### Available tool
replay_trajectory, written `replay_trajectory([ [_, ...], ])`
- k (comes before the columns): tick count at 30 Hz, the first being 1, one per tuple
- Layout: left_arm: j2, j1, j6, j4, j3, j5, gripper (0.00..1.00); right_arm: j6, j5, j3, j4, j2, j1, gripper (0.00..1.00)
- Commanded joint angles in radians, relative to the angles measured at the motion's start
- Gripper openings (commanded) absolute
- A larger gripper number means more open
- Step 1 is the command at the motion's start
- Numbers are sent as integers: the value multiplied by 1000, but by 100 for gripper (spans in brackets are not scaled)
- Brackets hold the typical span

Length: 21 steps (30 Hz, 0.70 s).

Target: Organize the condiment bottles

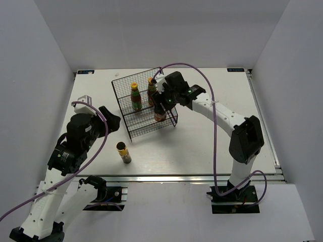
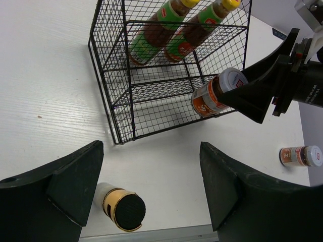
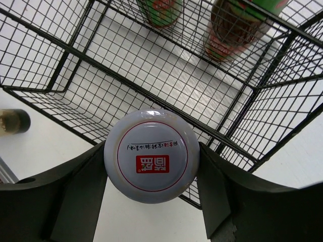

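Two slim red-sauce bottles with yellow caps (image 1: 135, 97) (image 1: 151, 91) stand inside a black wire rack (image 1: 146, 130); they also show in the left wrist view (image 2: 151, 33) (image 2: 194, 33). My right gripper (image 1: 160, 108) is shut on a white-lidded jar (image 3: 151, 156), holding it at the rack's front right edge (image 2: 217, 93). A second white-lidded jar (image 2: 301, 156) stands on the table beyond it. The dark gold-labelled bottle (image 1: 123, 152) stands on the table near the front. My left gripper (image 2: 151, 186) is open and empty, above and just behind that bottle (image 2: 121, 206).
The rack (image 2: 108, 101) has two wire tiers and stands mid-table. The table's metal front rail (image 1: 176, 177) runs close to the dark bottle. White walls enclose the table on three sides.
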Motion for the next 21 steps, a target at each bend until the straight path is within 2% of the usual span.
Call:
replay_trajectory([
  [1,-7,0,-8,9,-10,-13,87,24,59,8,133,-28,5,0],
  [5,-7,0,-8,13,-18,-15,87,36,103,-52,161,-39,13,0],
  [9,-1,0,-8,23,-27,-15,87,40,214,-114,214,-47,38,0],
  [17,10,0,3,24,-24,-16,87,53,232,-151,225,-41,50,0],
  [19,9,0,3,23,-24,-16,87,55,231,-154,225,-38,53,6],
  [20,7,0,1,21,-24,-18,87,55,226,-154,225,-38,53,17],
  [21,6,0,1,20,-24,-19,87,55,226,-156,224,-36,55,23],
])
